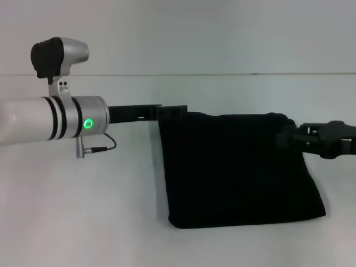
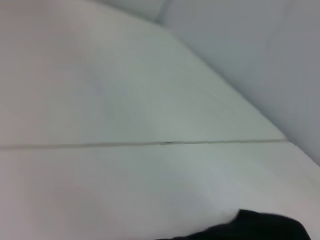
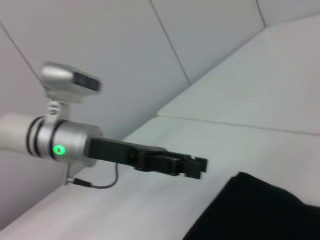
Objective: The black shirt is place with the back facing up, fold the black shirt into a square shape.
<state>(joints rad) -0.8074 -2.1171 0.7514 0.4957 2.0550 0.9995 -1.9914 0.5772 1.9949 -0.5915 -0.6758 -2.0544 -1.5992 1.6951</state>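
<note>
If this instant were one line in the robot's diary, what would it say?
black shirt: folded on table | left gripper: at far left corner | right gripper: at far right corner

White left arm (image 1: 22, 119), green light, black tool (image 1: 172, 111).

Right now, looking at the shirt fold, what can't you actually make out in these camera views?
- Left tool: head view, its tip merges into the black shirt; a grip cannot be confirmed. In the right wrist view it sits apart from the cloth.
- Right tool: head view, black on black at the shirt's corner; the arm is cut off by the frame edge.
- Shirt layers and neckline: hidden in the uniform black.
- Left wrist view: only a sliver of shirt, cut off by the edge.
</note>
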